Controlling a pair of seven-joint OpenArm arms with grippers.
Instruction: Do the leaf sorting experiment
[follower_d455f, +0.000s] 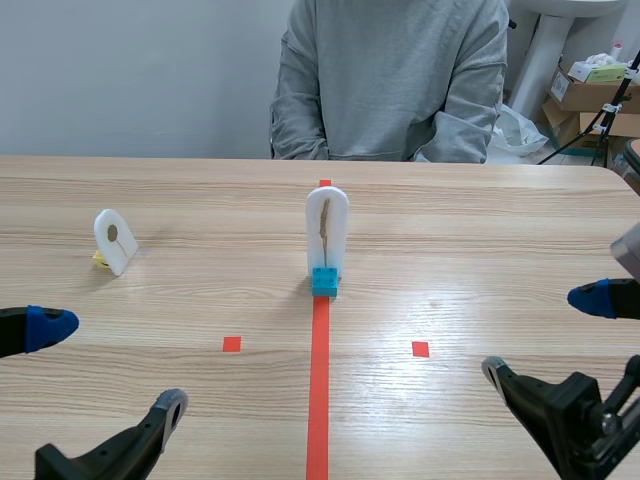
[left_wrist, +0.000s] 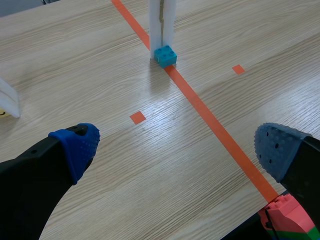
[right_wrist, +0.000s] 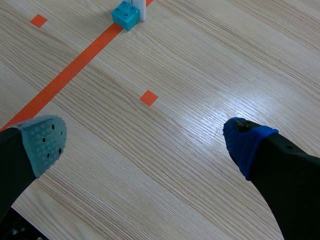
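Standing wide open over the bench (follower_d455f: 480, 230), the left jaws and right jaws grip nothing; the white leaf card (follower_d455f: 338, 225) on its blue brick (follower_d455f: 324, 281) stands upright ahead, between them.

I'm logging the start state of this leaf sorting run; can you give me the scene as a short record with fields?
centre card: tall white arched plastic card holding a long dried brown leaf, upright on a blue toy brick on the orange-red tape line
side card: small white arched plastic card with a round brownish spot, yellow base, on the left arm's side
left claw: open, empty, well above the wooden table
right claw: open, empty, raised
person: seated across, in grey
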